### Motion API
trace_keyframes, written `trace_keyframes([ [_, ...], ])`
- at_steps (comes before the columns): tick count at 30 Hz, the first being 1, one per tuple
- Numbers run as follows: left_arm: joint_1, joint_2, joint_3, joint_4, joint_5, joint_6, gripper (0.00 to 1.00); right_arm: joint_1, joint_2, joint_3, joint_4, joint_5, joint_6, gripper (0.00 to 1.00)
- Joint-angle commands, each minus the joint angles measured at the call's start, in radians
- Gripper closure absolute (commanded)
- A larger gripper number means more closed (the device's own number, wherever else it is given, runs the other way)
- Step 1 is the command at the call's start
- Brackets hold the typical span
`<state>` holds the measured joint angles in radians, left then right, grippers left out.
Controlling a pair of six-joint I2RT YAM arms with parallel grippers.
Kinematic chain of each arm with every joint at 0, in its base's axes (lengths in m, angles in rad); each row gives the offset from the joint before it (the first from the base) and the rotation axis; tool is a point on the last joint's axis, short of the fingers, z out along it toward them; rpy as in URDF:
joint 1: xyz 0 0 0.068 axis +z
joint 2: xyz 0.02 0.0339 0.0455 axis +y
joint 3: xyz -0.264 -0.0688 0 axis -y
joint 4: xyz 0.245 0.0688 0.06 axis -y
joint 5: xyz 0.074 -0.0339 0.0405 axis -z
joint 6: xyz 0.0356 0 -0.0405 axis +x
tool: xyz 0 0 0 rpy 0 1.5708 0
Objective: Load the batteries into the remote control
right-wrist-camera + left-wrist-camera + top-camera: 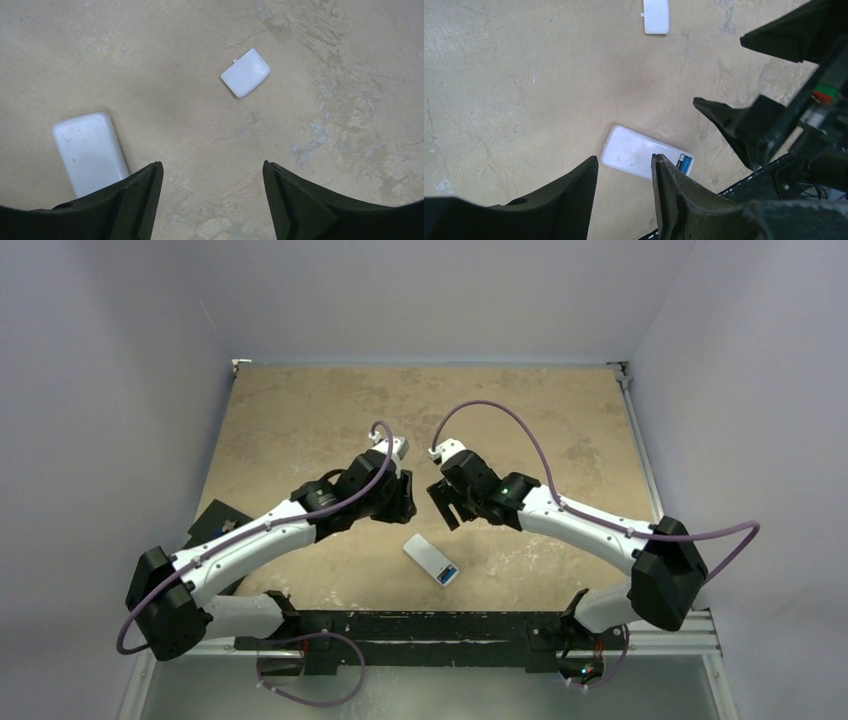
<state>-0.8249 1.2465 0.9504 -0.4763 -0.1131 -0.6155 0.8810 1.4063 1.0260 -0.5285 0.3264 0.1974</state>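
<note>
The remote control [428,558] lies back up on the tan table, just in front of both grippers. Its battery bay at the near-right end is uncovered, and a blue battery [684,164] sits in it, seen from above as a blue patch [449,575]. Whether a dark battery lies beside it I cannot tell. My left gripper [624,159] hovers over the remote [634,152], open, with nothing between its fingers. My right gripper [211,163] is wide open and empty over bare table, with the remote [90,149] at its left finger. From above, the left gripper [405,502] and the right gripper [445,505] face each other closely.
A small white square cover piece [245,72] lies loose on the table beyond the remote, also in the left wrist view [656,16]. A black flat object [215,520] sits at the table's left edge. A black rail [450,625] runs along the near edge.
</note>
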Motion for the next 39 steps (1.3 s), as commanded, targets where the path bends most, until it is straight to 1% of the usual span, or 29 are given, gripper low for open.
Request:
trace_keyframes([
  [1, 0.007, -0.071, -0.014, -0.031, -0.019, 0.029, 0.56, -0.043, 0.022, 0.059, 0.066, -0.09, -0.158, 0.18],
  [5, 0.006, -0.121, -0.018, -0.054, -0.02, 0.045, 0.55, -0.082, 0.04, 0.063, 0.115, -0.159, -0.287, 0.18],
  [8, 0.006, -0.154, -0.021, -0.07, -0.008, 0.055, 0.55, -0.13, 0.052, 0.075, 0.132, -0.204, -0.359, 0.17],
  [13, 0.006, -0.21, -0.039, -0.073, 0.03, 0.072, 0.54, -0.228, 0.116, 0.14, 0.075, -0.317, -0.469, 0.17],
  [15, 0.007, -0.224, -0.047, -0.071, 0.046, 0.077, 0.54, -0.263, 0.138, 0.147, 0.076, -0.401, -0.516, 0.18],
  [16, 0.007, -0.241, -0.058, -0.065, 0.074, 0.083, 0.54, -0.313, 0.163, 0.131, 0.109, -0.471, -0.585, 0.18],
  [23, 0.007, -0.306, -0.07, -0.087, 0.103, 0.11, 0.53, -0.419, 0.241, 0.11, 0.137, -0.655, -0.734, 0.2],
  [27, 0.007, -0.336, -0.085, -0.088, 0.106, 0.121, 0.51, -0.443, 0.279, 0.109, 0.132, -0.691, -0.806, 0.2],
  [31, 0.006, -0.354, -0.095, -0.086, 0.109, 0.123, 0.51, -0.446, 0.279, 0.08, 0.153, -0.706, -0.84, 0.2],
  [39, 0.007, -0.361, -0.098, -0.087, 0.109, 0.123, 0.5, -0.445, 0.281, 0.022, 0.247, -0.687, -0.853, 0.19],
])
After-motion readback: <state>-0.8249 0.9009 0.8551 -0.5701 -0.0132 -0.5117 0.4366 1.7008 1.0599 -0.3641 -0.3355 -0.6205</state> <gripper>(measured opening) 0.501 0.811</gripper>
